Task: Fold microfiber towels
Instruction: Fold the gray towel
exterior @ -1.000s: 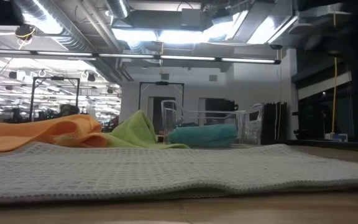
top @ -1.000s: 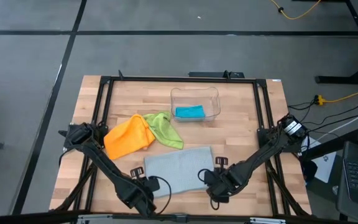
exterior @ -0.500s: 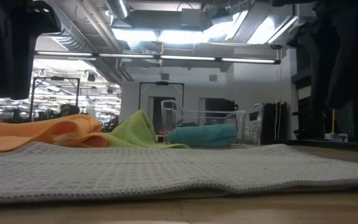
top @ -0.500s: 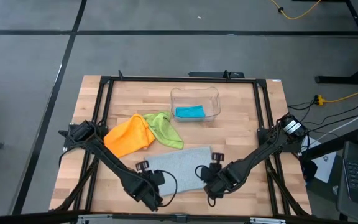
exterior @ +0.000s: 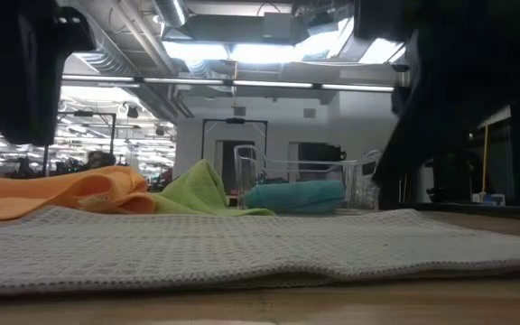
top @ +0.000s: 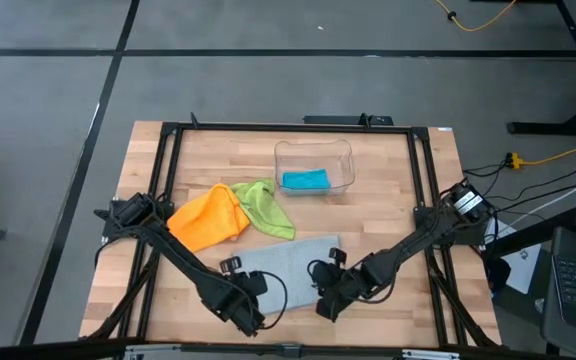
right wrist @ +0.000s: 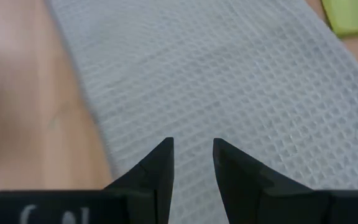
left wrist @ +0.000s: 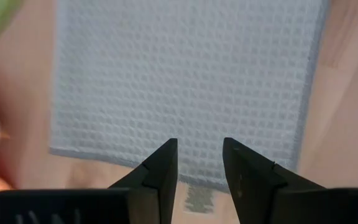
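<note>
High view shows both arms low at the bench's (top: pixel 438 180) near edge, closing in on the pale grey-blue towel (top: pixel 293 262), which lies flat just inside that edge. The left gripper (left wrist: pixel 200 163) hovers over the towel's near left corner with its fingers parted by a narrow gap, nothing between them. The right gripper (right wrist: pixel 192 163) hangs over the towel's near right side, fingers likewise a little apart and empty. So this looks like the reach before the first fold: both grippers lining up on the near hem, no pinch made.

The next move, by my reading, calls for each gripper to drop to the cloth and nip one near corner, then carry the hem away toward the far edge, keeping the two sides level so the fold lands square.

Farther in, the orange towel (top: pixel 206 220) and the lime green towel (top: pixel 266 205) sit crumpled and touching, left of centre. Beyond them, toward the far edge, the teal blue towel (top: pixel 304 180) rests inside the clear plastic bin (top: pixel 313 147).
</note>
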You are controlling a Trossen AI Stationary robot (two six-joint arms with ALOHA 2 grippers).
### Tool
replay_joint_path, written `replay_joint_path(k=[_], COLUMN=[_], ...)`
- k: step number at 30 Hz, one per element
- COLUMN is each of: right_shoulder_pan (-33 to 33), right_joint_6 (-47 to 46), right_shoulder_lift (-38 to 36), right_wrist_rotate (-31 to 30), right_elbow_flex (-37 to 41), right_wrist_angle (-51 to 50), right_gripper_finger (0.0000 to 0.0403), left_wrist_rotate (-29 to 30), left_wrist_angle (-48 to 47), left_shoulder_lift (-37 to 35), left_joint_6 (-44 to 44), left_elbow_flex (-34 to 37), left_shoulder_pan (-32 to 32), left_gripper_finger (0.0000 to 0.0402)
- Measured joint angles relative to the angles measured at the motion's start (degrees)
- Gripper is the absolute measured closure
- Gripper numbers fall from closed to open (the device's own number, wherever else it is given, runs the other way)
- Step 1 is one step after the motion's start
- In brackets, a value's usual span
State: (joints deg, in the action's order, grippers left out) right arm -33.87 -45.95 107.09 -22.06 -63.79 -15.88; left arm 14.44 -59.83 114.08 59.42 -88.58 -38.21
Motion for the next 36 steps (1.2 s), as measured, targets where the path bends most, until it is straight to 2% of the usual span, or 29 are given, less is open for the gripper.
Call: replay_joint_path(k=[3,6,11,26,31,36], right_shoulder_pan=[1.4,2.5,3.4,8.1,9.7,10.2], right_joint_6=[-0.4,4.0,11.2,34.4,35.5,30.6], right_shoulder_lift=[0.0,0.0,-0.4,-2.9,-6.7,-11.2], right_wrist_rotate=[-0.6,1.5,8.3,13.5,13.3,13.2], right_elbow_flex=[3.2,5.9,10.0,10.3,10.6,10.5], right_wrist_angle=[3.8,4.4,5.3,-1.1,-7.7,-9.3], right_gripper_finger=[0.0289,0.0289,0.0289,0.0289,0.0289,0.0289], left_wrist_rotate=[-4.8,-6.3,-6.4,-4.7,-4.5,-4.4], left_wrist_angle=[0.7,0.7,0.7,0.6,0.6,0.6], left_shoulder_lift=[0.0,0.0,0.0,0.0,0.0,0.0], left_joint_6=[-0.7,-2.7,-5.1,-6.5,-7.5,-7.5], left_elbow_flex=[0.0,0.0,0.0,0.0,0.0,0.0], left_shoulder_pan=[1.4,2.7,4.5,5.7,5.6,5.6], left_gripper_finger=[0.0282,0.0282,0.0282,0.0282,0.0282,0.0282])
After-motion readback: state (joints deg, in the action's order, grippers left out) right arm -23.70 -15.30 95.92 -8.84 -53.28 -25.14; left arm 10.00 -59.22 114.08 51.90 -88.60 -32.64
